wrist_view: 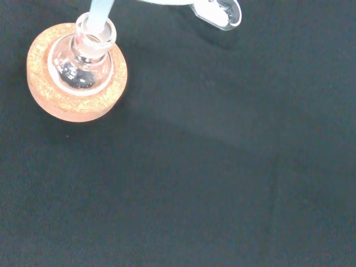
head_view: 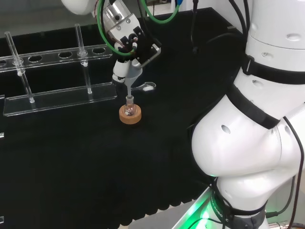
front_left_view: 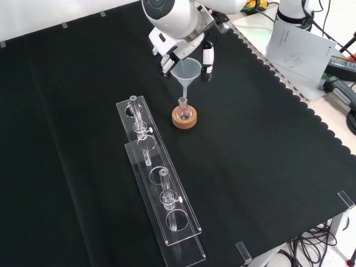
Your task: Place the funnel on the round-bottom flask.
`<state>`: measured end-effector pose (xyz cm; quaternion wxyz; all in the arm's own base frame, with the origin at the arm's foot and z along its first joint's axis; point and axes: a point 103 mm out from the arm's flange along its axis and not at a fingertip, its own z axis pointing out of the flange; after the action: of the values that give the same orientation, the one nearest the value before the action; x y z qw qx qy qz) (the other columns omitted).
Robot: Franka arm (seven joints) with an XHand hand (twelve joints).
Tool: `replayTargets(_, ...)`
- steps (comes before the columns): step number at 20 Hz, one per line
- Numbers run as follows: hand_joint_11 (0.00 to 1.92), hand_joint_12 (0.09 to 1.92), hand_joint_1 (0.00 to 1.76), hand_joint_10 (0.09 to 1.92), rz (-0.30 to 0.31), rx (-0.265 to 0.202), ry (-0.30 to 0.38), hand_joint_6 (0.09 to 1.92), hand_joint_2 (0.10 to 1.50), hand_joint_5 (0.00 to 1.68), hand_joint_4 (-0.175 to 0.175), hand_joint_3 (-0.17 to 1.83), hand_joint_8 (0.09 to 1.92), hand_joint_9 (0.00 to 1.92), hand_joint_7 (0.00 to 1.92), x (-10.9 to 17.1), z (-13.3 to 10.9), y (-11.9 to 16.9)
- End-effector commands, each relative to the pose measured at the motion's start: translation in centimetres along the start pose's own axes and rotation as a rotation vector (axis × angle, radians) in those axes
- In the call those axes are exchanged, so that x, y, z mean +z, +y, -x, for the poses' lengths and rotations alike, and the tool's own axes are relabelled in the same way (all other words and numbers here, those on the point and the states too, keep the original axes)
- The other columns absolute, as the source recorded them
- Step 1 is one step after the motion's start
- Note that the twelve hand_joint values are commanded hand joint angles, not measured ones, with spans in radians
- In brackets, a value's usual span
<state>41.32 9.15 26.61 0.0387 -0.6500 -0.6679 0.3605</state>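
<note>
Hand curled round funnel, stem tip in flask neck

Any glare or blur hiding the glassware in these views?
Wrist view: bright glints on the flask, funnel stem blurred. Head view: green glow by the arm's base, flask easy to make out. Front view: evenly lit, funnel clear.

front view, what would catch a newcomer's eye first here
The hand at the view's top holds a clear funnel, its fingers curled beside the rim and the stem pointing down into the neck of a small round-bottom flask on a cork ring. To the left lies a long clear rack.
</note>
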Motion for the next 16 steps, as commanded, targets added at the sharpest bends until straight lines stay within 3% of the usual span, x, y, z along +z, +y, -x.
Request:
replayTargets(1, 0.57, 1.30, 0.60, 0.63, -0.002, -0.003, 0.000, 0.70, 0.76, 0.50, -0.066, 0.42, 0.81, 1.01, 0.69, 0.3, -0.2, 0.4)
replayTargets(16, 0.57, 1.30, 0.60, 0.63, -0.012, -0.021, 0.000, 0.70, 0.76, 0.50, -0.066, 0.42, 0.81, 1.01, 0.69, 1.4, -0.9, 1.9)
